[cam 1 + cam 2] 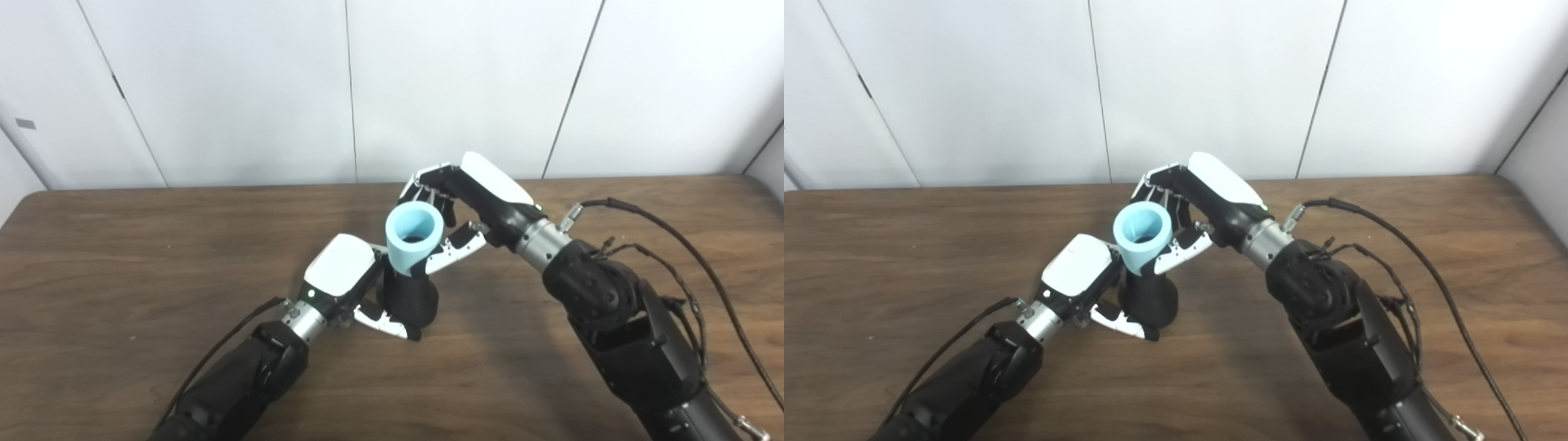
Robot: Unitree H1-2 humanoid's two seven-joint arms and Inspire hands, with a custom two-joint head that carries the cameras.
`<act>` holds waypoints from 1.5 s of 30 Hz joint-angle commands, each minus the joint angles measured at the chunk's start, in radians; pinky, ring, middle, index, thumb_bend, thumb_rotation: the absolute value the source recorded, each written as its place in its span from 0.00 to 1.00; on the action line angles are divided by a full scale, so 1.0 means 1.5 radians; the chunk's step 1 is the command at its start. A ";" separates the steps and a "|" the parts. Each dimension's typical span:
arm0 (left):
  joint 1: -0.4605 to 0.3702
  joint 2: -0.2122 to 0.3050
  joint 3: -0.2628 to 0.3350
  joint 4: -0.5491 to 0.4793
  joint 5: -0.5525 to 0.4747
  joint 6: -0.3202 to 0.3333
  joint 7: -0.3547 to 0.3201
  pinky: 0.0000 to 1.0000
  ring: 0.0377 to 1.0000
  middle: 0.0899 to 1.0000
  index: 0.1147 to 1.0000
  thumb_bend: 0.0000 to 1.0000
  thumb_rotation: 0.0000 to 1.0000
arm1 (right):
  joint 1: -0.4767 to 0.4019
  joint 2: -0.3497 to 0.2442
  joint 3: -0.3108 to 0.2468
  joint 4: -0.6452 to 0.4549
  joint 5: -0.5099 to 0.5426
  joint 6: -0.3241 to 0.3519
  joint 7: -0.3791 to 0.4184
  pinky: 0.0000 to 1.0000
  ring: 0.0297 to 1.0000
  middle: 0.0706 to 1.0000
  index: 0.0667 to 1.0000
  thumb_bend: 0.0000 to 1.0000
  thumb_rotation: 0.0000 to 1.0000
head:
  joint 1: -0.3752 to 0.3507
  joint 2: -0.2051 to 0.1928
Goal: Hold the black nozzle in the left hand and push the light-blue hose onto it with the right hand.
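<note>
The left robot hand wraps around the black nozzle, which stands upright on the wooden worktop near the middle, likely so it stays braced against the push. The nozzle flares wider toward its base. Above it, the short, thick-walled light-blue hose sits over the nozzle's top, open end tilted up. Behind, the right robot hand closes around the hose to steer it down.
</note>
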 commanded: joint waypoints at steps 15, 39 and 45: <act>0.079 0.008 -0.038 0.005 0.019 -0.003 -0.097 0.28 0.36 0.34 0.45 0.52 0.00 | 0.018 -0.014 0.020 0.035 0.005 0.078 0.039 0.29 0.34 0.39 0.46 0.53 0.00 | 0.001 0.006; 0.084 0.012 -0.034 -0.001 0.017 -0.002 -0.100 0.27 0.36 0.34 0.45 0.52 0.00 | 0.130 0.070 -0.056 0.023 0.060 0.073 -0.104 0.23 0.28 0.35 0.46 0.52 0.00 | -0.004 0.015; 0.083 0.015 -0.035 -0.006 0.017 -0.002 -0.104 0.28 0.36 0.34 0.45 0.52 0.00 | 0.136 0.078 -0.055 0.043 0.067 0.036 -0.124 0.21 0.26 0.34 0.46 0.52 0.00 | -0.003 0.016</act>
